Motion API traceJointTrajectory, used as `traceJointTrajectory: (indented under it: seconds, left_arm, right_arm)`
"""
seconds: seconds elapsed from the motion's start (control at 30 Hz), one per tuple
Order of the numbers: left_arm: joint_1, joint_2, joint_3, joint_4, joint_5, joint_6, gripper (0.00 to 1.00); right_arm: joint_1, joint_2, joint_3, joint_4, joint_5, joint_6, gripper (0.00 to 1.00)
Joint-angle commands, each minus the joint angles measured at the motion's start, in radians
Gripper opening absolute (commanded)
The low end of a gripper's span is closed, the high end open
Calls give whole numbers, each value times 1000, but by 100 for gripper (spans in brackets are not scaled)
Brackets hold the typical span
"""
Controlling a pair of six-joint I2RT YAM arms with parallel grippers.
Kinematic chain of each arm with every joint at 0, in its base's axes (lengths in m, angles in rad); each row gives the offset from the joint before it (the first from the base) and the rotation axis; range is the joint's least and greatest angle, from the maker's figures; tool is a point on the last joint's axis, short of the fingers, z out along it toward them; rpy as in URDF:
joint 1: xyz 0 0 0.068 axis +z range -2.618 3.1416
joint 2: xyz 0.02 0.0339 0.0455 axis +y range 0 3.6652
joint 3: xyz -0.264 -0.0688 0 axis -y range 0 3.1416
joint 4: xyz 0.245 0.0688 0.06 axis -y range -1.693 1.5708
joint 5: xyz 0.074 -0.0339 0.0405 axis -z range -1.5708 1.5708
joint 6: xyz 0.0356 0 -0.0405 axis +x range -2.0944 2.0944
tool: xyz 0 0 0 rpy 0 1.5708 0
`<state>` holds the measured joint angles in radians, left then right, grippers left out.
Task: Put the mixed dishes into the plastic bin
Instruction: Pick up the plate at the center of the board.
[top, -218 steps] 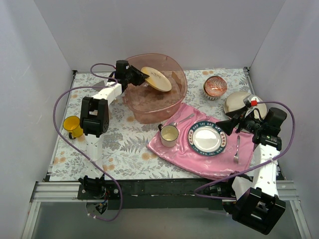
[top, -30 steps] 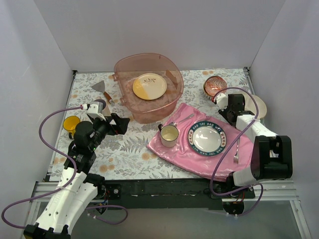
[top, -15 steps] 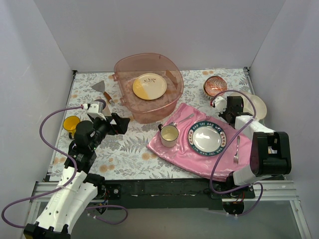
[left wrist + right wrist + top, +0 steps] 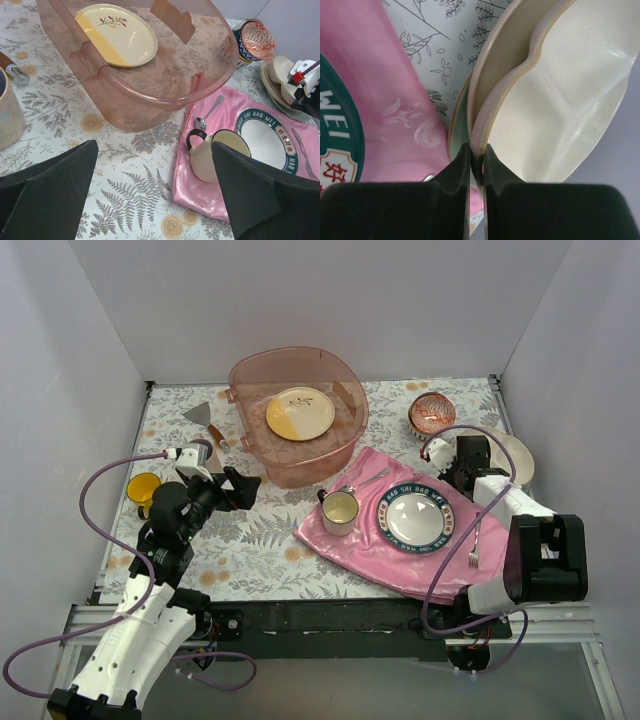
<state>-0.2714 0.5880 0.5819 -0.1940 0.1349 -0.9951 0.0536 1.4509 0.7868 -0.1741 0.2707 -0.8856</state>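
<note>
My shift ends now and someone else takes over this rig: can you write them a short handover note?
Left tool: open and empty, hanging in front of the plastic bin.
Right tool: shut on the rim of the cream divided plate, which tops the stack on the far right.
Done: one cream-and-yellow plate lies in the bin.
Left: the divided plate, the plates under it, the red-patterned bowl behind them, the yellow mug on the far left, and the pale mug left of the bin.
</note>
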Motion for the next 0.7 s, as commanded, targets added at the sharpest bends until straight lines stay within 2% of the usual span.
traceJointTrajectory:
  seconds: [0.0, 0.67]
  left_arm:
    - [3, -2, 3, 16, 9, 6, 98]
    - [4, 12, 1, 19, 29, 0, 98]
  right_arm:
    - [3, -109, 20, 22, 36, -81, 1]
    - [2, -349, 23, -82, -51, -203, 1]
